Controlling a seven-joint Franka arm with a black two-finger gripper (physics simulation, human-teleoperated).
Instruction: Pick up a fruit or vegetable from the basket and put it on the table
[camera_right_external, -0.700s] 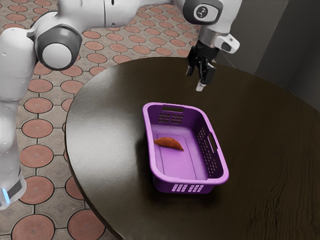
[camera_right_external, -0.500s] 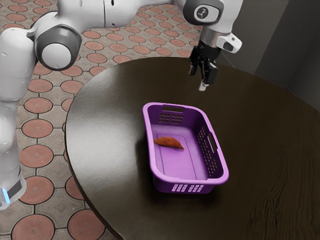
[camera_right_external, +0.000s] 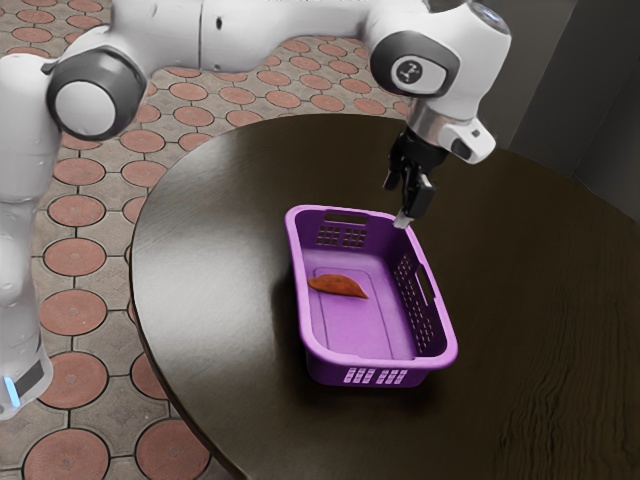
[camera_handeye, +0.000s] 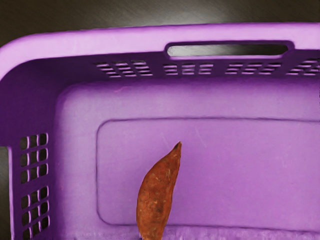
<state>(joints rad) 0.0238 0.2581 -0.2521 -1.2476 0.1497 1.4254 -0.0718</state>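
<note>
Dark and round, the table (camera_right_external: 210, 230) holds a purple basket (camera_right_external: 380, 365). A sweet potato (camera_right_external: 339, 287) lies on its floor; the gripper (camera_right_external: 398, 204) hangs higher up, jaws standing apart — nothing between them.

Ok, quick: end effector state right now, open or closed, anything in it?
End effector: open, holding nothing; the reddish-brown, tapered sweet potato lies on the floor of the purple, rectangular plastic basket.
</note>
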